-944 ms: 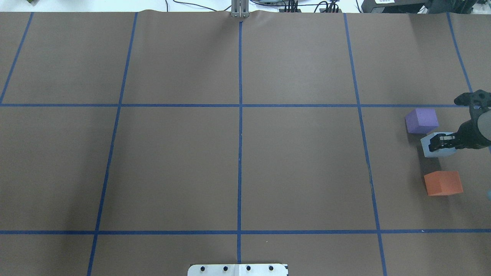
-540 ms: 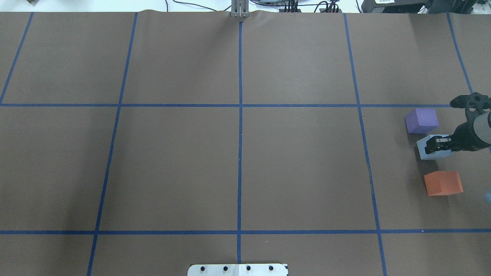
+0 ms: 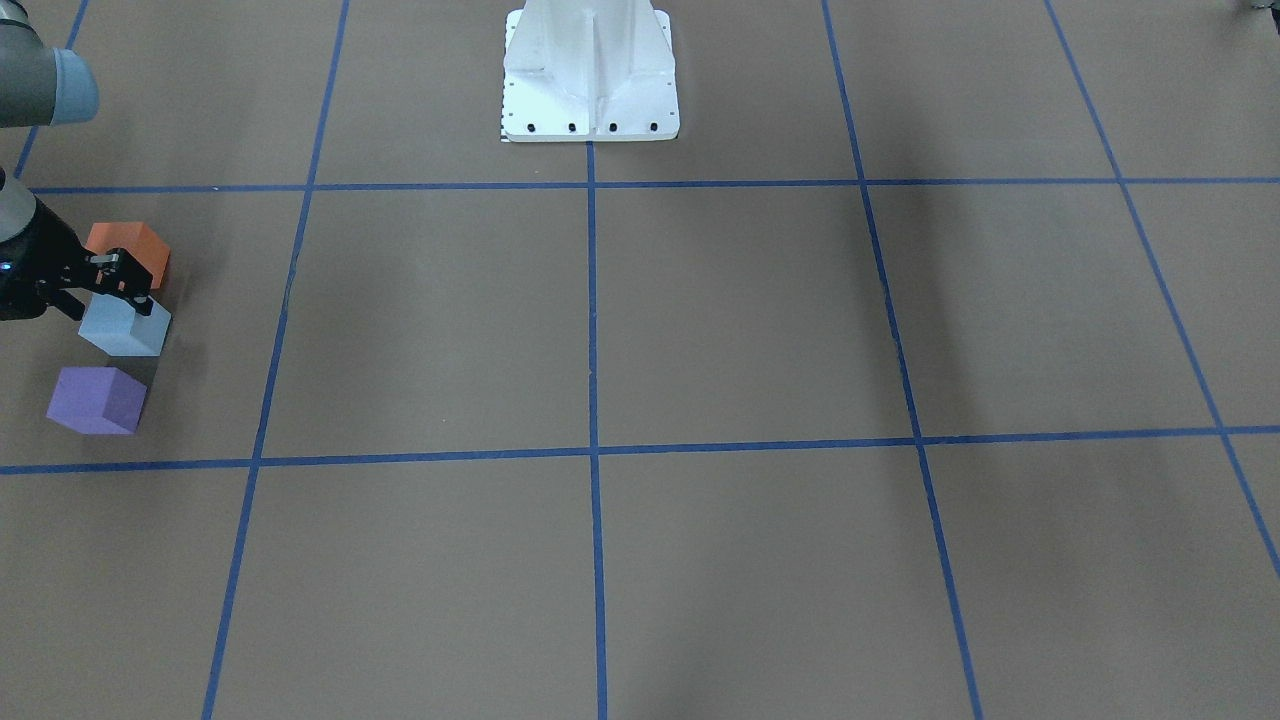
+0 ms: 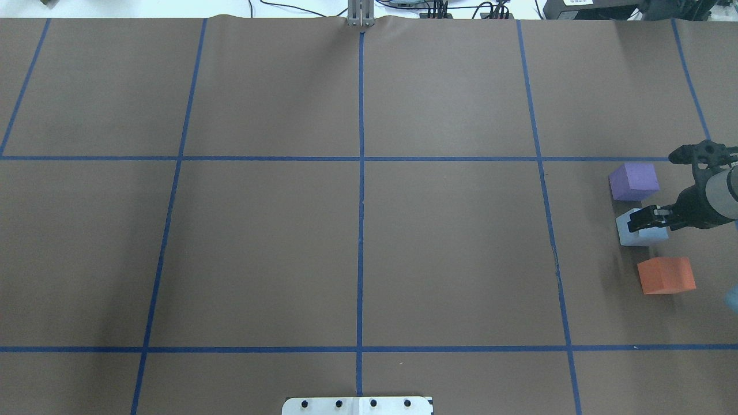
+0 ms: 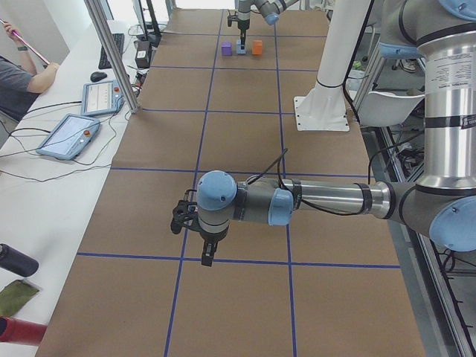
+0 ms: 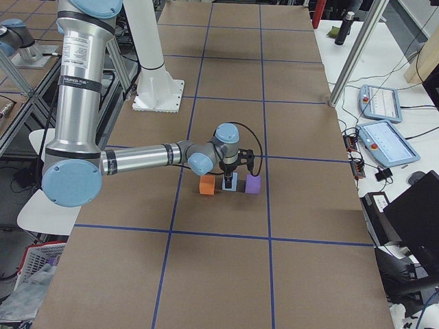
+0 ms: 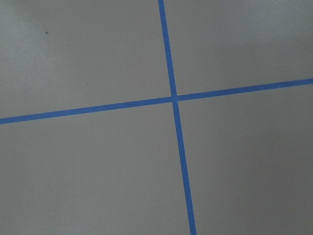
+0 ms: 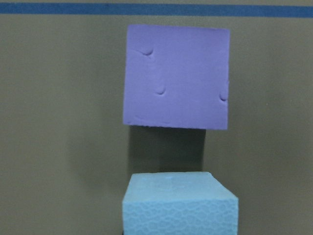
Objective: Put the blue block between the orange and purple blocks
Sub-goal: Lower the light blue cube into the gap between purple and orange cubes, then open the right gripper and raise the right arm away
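A light blue block (image 4: pixel 639 233) sits in my right gripper (image 4: pixel 641 218), which is opening around it from above. It is between the purple block (image 4: pixel 634 180) and the orange block (image 4: pixel 666 275), a little left of their line, near the table's right edge. The front view shows the orange block (image 3: pixel 135 248), blue block (image 3: pixel 125 326), purple block (image 3: pixel 97 400) and right gripper (image 3: pixel 118 284). The right wrist view shows the blue block's top (image 8: pixel 179 201) below the purple block (image 8: pixel 176 76). My left gripper (image 5: pixel 207 253) shows only in the exterior left view; it is empty, but I cannot tell whether it is open or closed.
The white robot base (image 3: pixel 590 75) stands at the table's middle near edge. Blue tape lines (image 4: pixel 361 173) divide the brown table cover. A person (image 5: pixel 18 78) and tablets (image 5: pixel 71 134) are at a side desk.
My right gripper has moved left and slightly toward the near edge in the overhead view, carrying the blue block with it. The purple and orange blocks have not moved.
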You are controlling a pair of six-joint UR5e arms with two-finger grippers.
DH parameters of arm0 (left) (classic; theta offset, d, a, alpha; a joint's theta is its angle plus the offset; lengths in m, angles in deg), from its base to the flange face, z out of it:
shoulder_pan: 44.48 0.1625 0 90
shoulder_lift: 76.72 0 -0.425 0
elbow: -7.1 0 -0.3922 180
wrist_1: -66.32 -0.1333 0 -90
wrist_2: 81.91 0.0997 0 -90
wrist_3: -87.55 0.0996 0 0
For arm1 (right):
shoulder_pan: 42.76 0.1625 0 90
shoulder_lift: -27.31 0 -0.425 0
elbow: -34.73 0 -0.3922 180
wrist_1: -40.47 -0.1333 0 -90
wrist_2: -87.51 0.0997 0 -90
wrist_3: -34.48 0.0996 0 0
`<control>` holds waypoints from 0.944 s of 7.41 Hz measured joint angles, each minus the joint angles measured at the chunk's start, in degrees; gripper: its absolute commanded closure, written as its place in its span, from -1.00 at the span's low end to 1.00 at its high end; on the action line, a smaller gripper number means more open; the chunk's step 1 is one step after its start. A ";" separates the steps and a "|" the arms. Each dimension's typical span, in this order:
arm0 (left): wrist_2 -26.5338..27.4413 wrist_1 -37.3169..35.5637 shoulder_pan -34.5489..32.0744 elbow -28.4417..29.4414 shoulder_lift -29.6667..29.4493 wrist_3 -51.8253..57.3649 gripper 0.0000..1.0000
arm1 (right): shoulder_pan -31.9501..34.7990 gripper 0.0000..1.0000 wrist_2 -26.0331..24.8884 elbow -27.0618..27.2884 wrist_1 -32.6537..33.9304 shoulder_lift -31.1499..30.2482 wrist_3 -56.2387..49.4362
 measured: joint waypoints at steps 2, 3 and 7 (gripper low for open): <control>0.00 0.00 0.00 0.00 0.00 0.00 -1.00 | 4.86 -1.00 3.17 3.26 2.51 -2.27 -6.73; -0.02 0.00 0.00 -0.02 0.00 0.00 -1.00 | 10.57 -1.00 5.94 4.00 6.44 -3.04 -14.77; -0.01 0.05 0.00 -0.07 -0.08 0.17 -1.00 | 36.41 -1.00 9.61 4.99 38.74 1.21 -54.59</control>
